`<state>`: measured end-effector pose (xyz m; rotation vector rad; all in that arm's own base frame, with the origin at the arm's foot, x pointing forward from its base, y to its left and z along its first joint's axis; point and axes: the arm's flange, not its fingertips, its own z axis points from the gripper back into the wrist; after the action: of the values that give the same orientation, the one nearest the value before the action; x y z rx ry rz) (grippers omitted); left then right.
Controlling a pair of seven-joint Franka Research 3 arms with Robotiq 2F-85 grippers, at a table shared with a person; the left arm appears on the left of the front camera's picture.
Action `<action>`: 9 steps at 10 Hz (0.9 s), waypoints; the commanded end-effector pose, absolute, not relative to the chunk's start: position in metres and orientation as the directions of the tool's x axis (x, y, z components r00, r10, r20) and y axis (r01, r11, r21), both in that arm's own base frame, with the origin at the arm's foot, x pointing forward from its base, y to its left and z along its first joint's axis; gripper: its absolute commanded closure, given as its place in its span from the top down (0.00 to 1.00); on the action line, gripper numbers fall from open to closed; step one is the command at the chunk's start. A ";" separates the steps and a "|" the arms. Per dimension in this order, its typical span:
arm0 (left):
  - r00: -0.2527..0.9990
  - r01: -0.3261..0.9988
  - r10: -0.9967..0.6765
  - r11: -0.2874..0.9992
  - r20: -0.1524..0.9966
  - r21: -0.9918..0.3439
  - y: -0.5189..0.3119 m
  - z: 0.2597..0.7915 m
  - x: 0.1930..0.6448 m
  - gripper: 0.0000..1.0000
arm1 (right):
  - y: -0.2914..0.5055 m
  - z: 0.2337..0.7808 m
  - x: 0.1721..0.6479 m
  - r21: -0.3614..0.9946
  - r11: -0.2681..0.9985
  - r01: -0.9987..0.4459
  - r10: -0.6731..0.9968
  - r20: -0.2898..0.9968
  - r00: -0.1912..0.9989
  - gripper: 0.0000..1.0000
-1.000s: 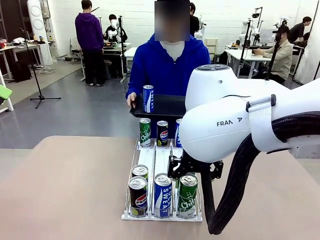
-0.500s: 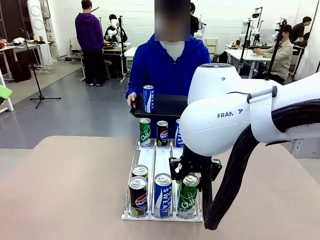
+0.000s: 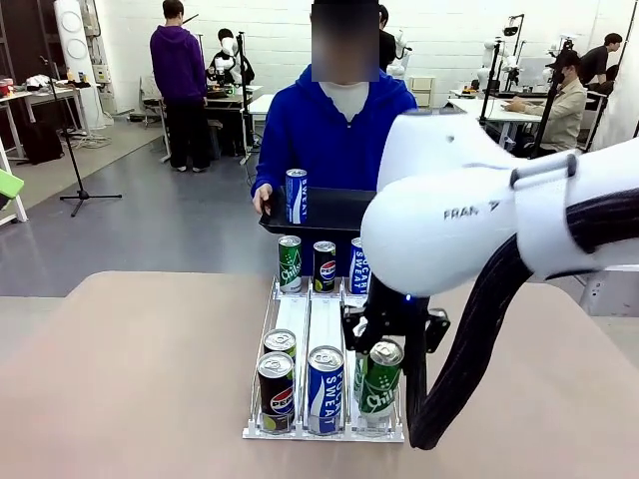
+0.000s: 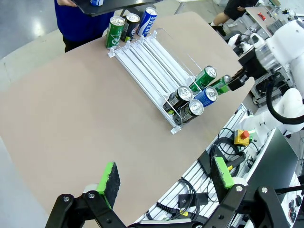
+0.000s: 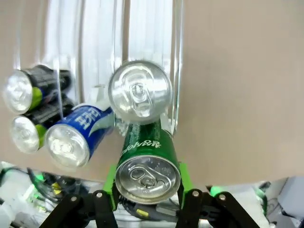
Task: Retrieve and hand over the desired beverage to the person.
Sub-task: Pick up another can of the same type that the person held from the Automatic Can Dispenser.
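A green aluminium can [image 3: 378, 382] is clamped between the green pads of the right hand [image 5: 148, 190] and held tilted, raised slightly above the front right lane of the clear plastic can rack [image 3: 309, 321] on the tan surface [image 3: 140, 379]. The left hand [image 4: 166, 178] is spread wide and holds nothing. A black tray [image 3: 334, 212] is held by the person in the blue hoodie [image 3: 329, 130] beyond the rack.

I see a large workroom with white walls [image 3: 280, 40] and a grey floor [image 3: 180, 235] under even, bright overhead light. White worktables [image 3: 494, 112] stand along the far side, with people seated or standing at them, and I note a black tripod stand [image 3: 75, 150] on the floor at left. Nearest me is a tan tabletop [image 3: 130, 369].
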<state>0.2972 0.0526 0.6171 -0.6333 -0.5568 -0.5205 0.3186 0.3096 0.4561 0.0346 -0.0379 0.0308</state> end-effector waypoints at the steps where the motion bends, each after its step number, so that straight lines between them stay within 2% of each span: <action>1: 0.720 0.618 -0.281 0.676 0.634 -0.402 0.054 0.616 0.297 1.00 | 0.305 0.523 0.302 -0.016 1.000 0.015 -0.015 0.037 0.999 0.00; 5: 0.720 0.618 -0.281 0.676 0.634 -0.402 0.054 0.616 0.297 1.00 | 0.314 0.625 0.274 -0.034 0.999 0.001 0.001 0.072 0.997 0.00; 9: 0.720 0.618 -0.281 0.676 0.634 -0.402 0.054 0.616 0.297 1.00 | 0.311 0.669 0.300 0.043 0.999 0.020 -0.024 0.092 0.995 0.00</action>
<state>0.2972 0.0527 0.6172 -0.6332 -0.5570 -0.5202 0.2908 0.3074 0.6623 0.0342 -0.0915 -0.0200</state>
